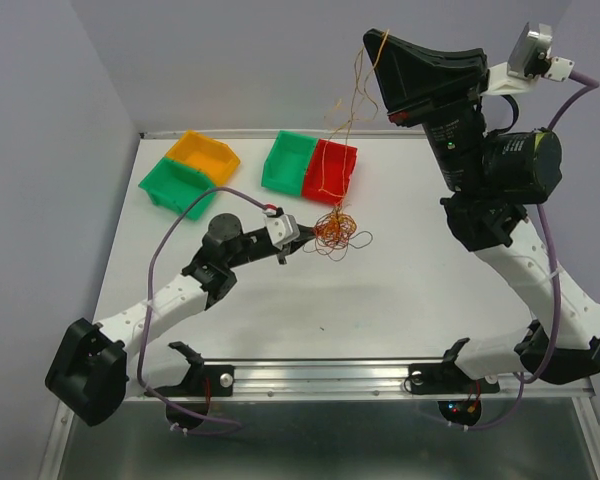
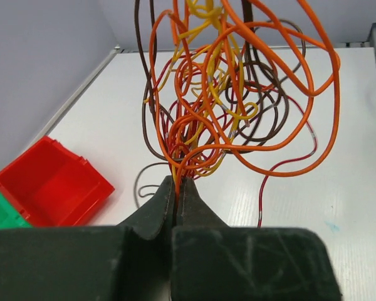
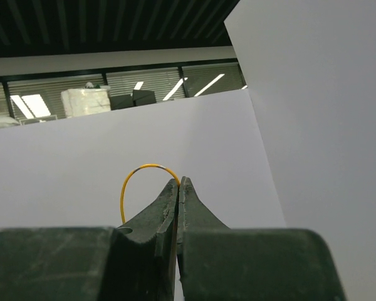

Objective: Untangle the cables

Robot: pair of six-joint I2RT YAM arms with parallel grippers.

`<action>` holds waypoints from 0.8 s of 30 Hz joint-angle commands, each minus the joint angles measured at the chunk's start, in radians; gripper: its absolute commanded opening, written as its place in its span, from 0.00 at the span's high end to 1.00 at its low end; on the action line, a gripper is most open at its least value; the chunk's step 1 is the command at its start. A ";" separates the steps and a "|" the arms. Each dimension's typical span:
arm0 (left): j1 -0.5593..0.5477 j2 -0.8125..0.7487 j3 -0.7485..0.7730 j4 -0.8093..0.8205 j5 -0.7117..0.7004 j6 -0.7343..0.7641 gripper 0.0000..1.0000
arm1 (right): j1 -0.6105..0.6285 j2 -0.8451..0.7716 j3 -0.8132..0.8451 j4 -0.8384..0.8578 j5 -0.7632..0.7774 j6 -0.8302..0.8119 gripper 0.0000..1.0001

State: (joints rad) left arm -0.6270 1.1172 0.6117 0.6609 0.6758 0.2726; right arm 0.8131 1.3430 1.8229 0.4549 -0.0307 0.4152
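The cables point(image 1: 335, 232) are hair-thin, floppy, plastic-coated wires in orange, yellow, red and dark brown. They are knotted into a loose ball of curls that is held above the smooth white table point(image 1: 400, 300), about mid-table and just near of the bins. From that ball a few strands point(image 1: 345, 120) climb upward toward the far right. Close up from the left wrist, the loops point(image 2: 238, 106) are round and springy, crossing each other many times. The left gripper point(image 2: 177, 183), with dark, scuffed, tapered fingers, is pinched tight on a small bunch of orange strands at the left edge of the tangle point(image 1: 302, 240). Its white and black arm reaches low and nearly level across the table from the near left corner. The right gripper point(image 1: 372, 42) is lifted high above the far side of the table, its arm folded steeply upward. Its black fingers point(image 3: 166, 207) are pressed together on a single yellow wire point(image 3: 138, 182), which arches out beside the tips. Beyond the tangle stand four open plastic bins with slanted fronts: a red one point(image 1: 335, 170) beside a green one point(image 1: 288, 160), and farther left an orange one point(image 1: 205, 152) behind another green one point(image 1: 180, 183).
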 commanded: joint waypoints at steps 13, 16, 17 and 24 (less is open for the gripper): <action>0.328 0.153 0.120 -0.349 -0.194 0.174 1.00 | 0.009 -0.298 -0.011 0.099 0.385 -0.217 0.99; 0.394 0.139 0.109 -0.402 -0.223 0.237 1.00 | 0.009 -0.343 -0.034 0.096 0.390 -0.228 0.99; 0.403 0.133 0.093 -0.408 -0.228 0.246 1.00 | 0.009 -0.347 -0.042 0.094 0.385 -0.228 0.99; 0.417 0.026 0.077 -0.469 -0.263 0.300 1.00 | 0.008 -0.331 -0.079 -0.022 0.414 -0.233 0.99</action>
State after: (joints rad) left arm -0.2420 1.1664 0.7101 0.3824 0.5201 0.5125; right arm 0.8200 1.0538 1.7313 0.3092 0.3389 0.1951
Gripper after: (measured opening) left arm 0.045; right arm 0.020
